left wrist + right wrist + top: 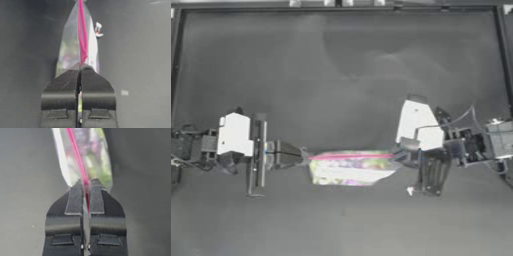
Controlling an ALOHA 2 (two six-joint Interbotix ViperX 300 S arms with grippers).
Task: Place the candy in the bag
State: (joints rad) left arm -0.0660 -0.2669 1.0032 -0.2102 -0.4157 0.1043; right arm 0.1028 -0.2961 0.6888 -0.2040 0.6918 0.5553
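The bag (351, 169) is a small clear pouch with a pink strip along its top edge and pastel contents. It is stretched between both grippers at the table's middle. My left gripper (304, 158) is shut on the strip's left end, with the strip running away from its tips (80, 66) in the left wrist view. My right gripper (402, 156) is shut on the right end, its tips (86, 185) pinching the strip of the bag (95, 158). The candy (410, 190), tiny and white with red marks, lies on the table near the bag's right end, beside the bag (71, 47) as candy (98, 29).
The dark table (338, 75) stretches bare behind the bag up to a raised rim (338, 9) at the far edge. The left arm's body (234, 135) and the right arm's body (419, 125) flank the bag on either side.
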